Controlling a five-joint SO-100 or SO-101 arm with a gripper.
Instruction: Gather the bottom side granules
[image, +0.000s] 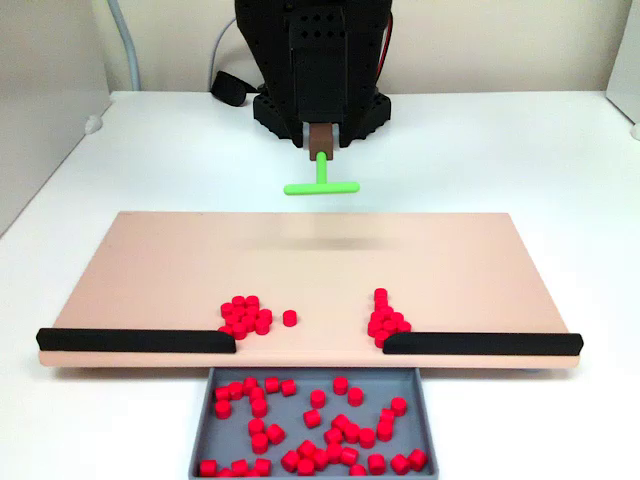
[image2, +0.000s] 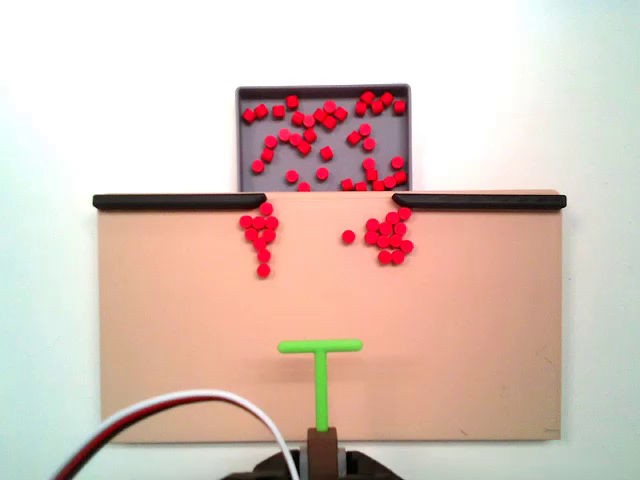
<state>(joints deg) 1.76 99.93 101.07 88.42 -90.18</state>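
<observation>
Red granules lie on the peach board (image: 150, 270) in two heaps beside the gap between the black strips: one heap (image: 245, 315) (image2: 389, 237), the other (image: 386, 320) (image2: 260, 238). A single granule (image: 289, 318) (image2: 348, 237) rests between them. Many more granules fill the grey tray (image: 205, 420) (image2: 243, 140) just past that gap. My gripper (image: 320, 150) (image2: 321, 436) is shut on the stem of a green T-shaped stick (image: 321, 185) (image2: 320, 370). The stick's crossbar hovers over the board's far side, well away from the heaps.
Two long black strips (image: 135, 340) (image: 480, 343) line the board's edge on either side of the tray opening. The arm's base (image: 320, 100) stands behind the board. Red, white and black cables (image2: 180, 420) run near the base. White table surrounds the board.
</observation>
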